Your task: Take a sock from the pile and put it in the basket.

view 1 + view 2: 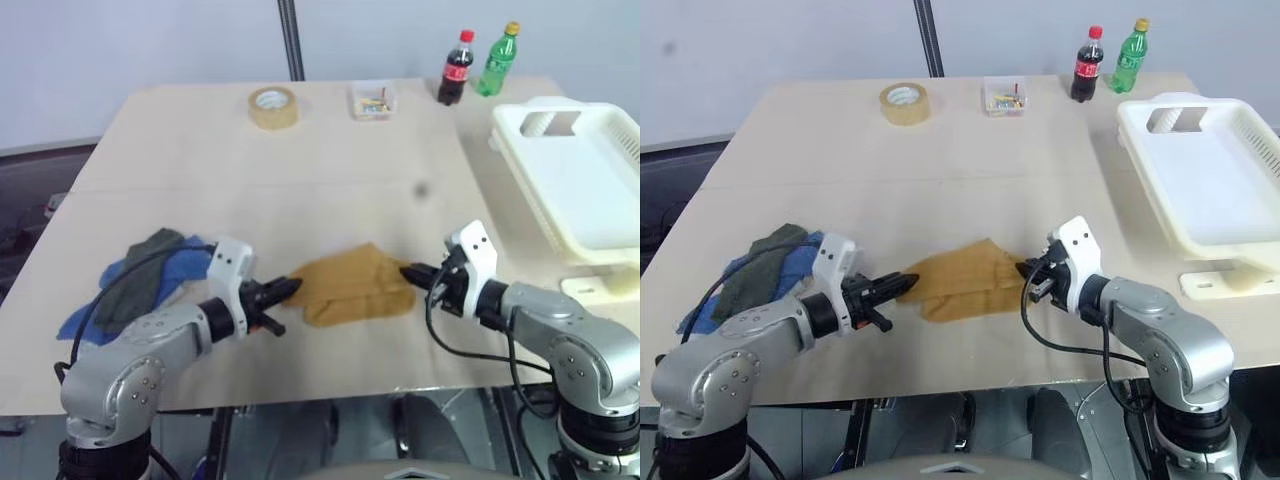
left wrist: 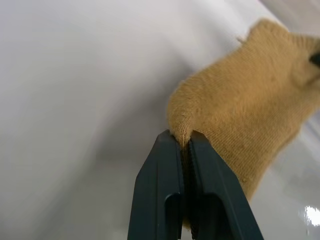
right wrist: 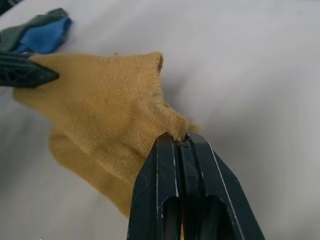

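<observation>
We see a mustard sock (image 1: 352,285) of soft, ribbed knit cloth held just above a smooth, matt, pale wood-look surface (image 1: 300,180). The pile (image 1: 140,280) looks like fuzzy blue and grey-green cloth. The basket (image 1: 580,185) is smooth cream plastic. Each claw's fingers (image 2: 165,195) are matt black plastic.

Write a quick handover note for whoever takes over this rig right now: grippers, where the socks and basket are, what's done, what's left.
Left gripper: shut on one edge of the mustard yellow knitted sock.
Right gripper: shut on the sock's opposite edge.
The sock is spread between them just above the pale wooden table, apart from the pile of blue and grey-green socks at the robot's left.
The cream-white slotted plastic basket sits at the right, with nothing in it.
Done: sock pulled out and gripped.
Left: carry it to the basket and release.
</observation>
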Robot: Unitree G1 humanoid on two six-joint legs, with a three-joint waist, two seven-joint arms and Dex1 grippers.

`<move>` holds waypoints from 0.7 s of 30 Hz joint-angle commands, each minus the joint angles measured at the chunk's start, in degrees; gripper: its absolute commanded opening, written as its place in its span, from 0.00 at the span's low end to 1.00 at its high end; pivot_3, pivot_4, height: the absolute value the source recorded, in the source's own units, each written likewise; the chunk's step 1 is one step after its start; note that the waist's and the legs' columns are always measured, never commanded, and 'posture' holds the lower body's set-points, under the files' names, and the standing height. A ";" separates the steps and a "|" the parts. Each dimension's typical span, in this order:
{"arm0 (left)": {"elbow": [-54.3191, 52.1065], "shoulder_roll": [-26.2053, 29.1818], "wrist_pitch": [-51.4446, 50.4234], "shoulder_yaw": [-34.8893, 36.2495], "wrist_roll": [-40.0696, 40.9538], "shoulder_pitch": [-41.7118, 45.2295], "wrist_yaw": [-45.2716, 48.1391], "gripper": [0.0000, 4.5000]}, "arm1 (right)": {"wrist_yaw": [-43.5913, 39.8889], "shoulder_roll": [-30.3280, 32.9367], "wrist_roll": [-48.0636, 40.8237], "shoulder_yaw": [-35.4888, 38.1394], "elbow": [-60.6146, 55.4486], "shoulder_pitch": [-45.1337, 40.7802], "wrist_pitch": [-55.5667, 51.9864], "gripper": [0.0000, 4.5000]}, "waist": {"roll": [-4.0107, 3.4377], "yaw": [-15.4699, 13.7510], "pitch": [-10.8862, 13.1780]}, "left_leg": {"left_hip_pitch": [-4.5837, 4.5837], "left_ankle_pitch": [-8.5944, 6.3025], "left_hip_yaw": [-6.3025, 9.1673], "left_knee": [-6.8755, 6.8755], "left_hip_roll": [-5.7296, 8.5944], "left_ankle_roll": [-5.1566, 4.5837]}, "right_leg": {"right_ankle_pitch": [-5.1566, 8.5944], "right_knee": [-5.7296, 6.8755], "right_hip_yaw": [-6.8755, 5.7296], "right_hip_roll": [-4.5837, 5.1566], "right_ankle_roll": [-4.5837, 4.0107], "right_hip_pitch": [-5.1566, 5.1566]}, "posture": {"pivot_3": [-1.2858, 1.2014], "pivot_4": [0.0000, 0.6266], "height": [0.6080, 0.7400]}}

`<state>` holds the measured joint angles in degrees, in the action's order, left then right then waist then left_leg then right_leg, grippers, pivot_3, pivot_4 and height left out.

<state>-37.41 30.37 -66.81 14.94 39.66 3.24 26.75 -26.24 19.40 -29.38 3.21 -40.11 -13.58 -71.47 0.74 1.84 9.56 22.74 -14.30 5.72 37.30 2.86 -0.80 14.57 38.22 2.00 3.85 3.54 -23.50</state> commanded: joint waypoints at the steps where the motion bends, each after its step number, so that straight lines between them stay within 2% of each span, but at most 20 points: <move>1: 0.85 1.21 3.39 -2.39 -1.55 -1.32 0.36 0.00 | 1.90 0.67 0.07 0.45 -1.92 2.79 2.17 0.01 | 0.00 -0.07 0.00 | 0.01 0.00 0.00 -0.04 -0.01 0.00 | 0.00 -0.02 0.00 0.01 0.00 -0.02 | 0.52 0.24 1.00; 9: 2.42 1.04 6.96 -9.66 -5.81 -3.02 -1.31 0.00 | 1.06 4.54 2.18 -3.16 2.28 7.47 8.44 0.01 | 0.01 -0.45 0.00 | 0.02 -0.01 -0.02 -0.06 0.00 0.00 | 0.00 -0.07 0.01 0.04 0.00 -0.01 | 0.52 0.24 1.00; 13: 2.94 -0.63 7.58 -10.43 -5.83 -3.88 -2.32 0.00 | -0.17 7.37 4.32 -6.14 4.19 10.24 13.20 0.01 | -0.02 -0.96 -0.02 | 0.03 -0.01 -0.04 -0.07 -0.01 -0.01 | 0.00 -0.11 0.01 0.04 0.00 -0.01 | 0.52 0.24 1.00; 14: 3.18 -1.27 7.68 -10.27 -5.87 -4.01 -2.86 0.12 | -0.91 7.77 4.21 -6.32 4.82 10.09 13.99 0.00 | 0.01 -1.01 -0.04 | 0.02 -0.01 -0.05 -0.07 -0.01 -0.01 | 0.00 -0.12 0.03 0.05 0.01 0.01 | 0.52 0.24 1.00; 16: 3.53 -1.87 7.90 -9.83 -5.47 -3.97 -3.08 0.19 | -1.38 8.45 4.81 -6.43 6.13 9.15 16.54 0.14 | 0.02 -1.07 -0.05 | 0.01 -0.01 -0.04 -0.06 -0.01 -0.01 | 0.00 -0.14 0.01 0.05 0.01 0.03 | 0.52 0.24 1.00; 17: 3.58 -1.88 8.04 -9.73 -5.39 -3.95 -2.97 0.24 | -1.36 8.54 5.00 -6.32 6.56 8.82 17.29 0.15 | 0.02 -1.09 -0.05 | 0.01 -0.01 -0.03 -0.06 -0.01 -0.01 | 0.00 -0.14 0.00 0.05 0.01 0.04 | 0.52 0.24 1.00; 18: 3.36 -1.98 8.40 -9.09 -4.93 -4.00 -2.66 0.37 | -1.81 8.89 5.27 -6.36 6.64 8.56 18.62 0.28 | 0.02 -1.10 -0.05 | -0.01 -0.01 -0.02 -0.05 -0.01 -0.01 | 0.00 -0.14 -0.02 0.04 0.01 0.07 | 0.52 0.24 1.00; 19: 3.04 -1.94 8.83 -8.08 -4.11 -4.06 -1.99 0.40 | -2.21 9.09 5.40 -6.10 6.49 8.18 20.15 0.32 | 0.01 -1.10 -0.05 | -0.02 -0.01 -0.01 -0.03 -0.02 -0.01 | 0.00 -0.14 -0.03 0.03 0.01 0.09 | 0.52 0.24 1.00; 20: 2.67 -1.70 9.26 -7.31 -3.32 -4.16 -1.11 0.52 | -2.62 9.35 5.35 -5.86 6.22 7.90 21.18 0.45 | 0.02 -1.08 -0.05 | -0.02 0.00 -0.01 -0.02 -0.02 -0.01 | 0.01 -0.14 -0.03 0.02 0.01 0.09 | 0.52 0.24 1.00; 21: 2.21 -1.47 9.38 -6.10 -2.09 -4.45 -0.35 0.57 | -3.61 10.21 4.85 -5.50 5.42 7.79 21.73 0.50 | 0.02 -1.03 -0.05 | -0.02 0.00 -0.01 -0.02 -0.04 -0.01 | 0.01 -0.14 -0.03 0.00 0.01 0.09 | 0.52 0.24 1.00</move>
<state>-34.21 28.40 -58.50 5.85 35.80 -0.73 25.27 -28.30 28.54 -24.01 -3.53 -32.47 -5.05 -52.37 0.75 0.81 9.51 22.72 -14.31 5.70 37.29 2.81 -0.81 14.57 38.08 1.98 3.85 3.56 -23.41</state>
